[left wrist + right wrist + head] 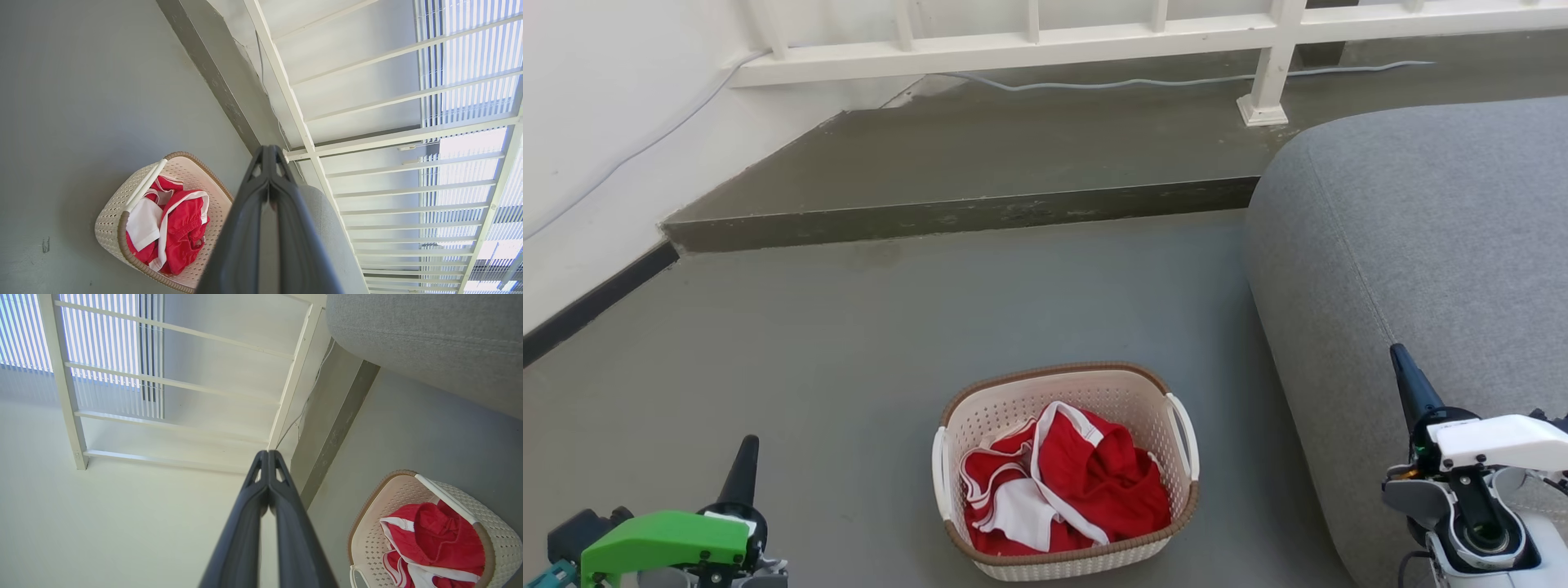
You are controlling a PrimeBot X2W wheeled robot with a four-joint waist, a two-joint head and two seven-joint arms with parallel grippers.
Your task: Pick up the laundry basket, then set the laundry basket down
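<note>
Left gripper [742, 469]: fingers pressed together, empty, low left. Laundry basket [1013, 408]: on the floor [849, 343], midway between the arms, red clothing [1094, 474] inside, one white handle [940, 474] facing each arm. Right gripper [1409, 384]: closed, empty, beside the grey sofa [1421, 229]. Neither arm evidently nearer.

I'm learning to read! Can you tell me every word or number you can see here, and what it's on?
There are no words, numbers or signs to read.
The basket has no label showing.
The red and white clothes in it show no print.
The left gripper, right gripper and sofa show no writing either.
</note>
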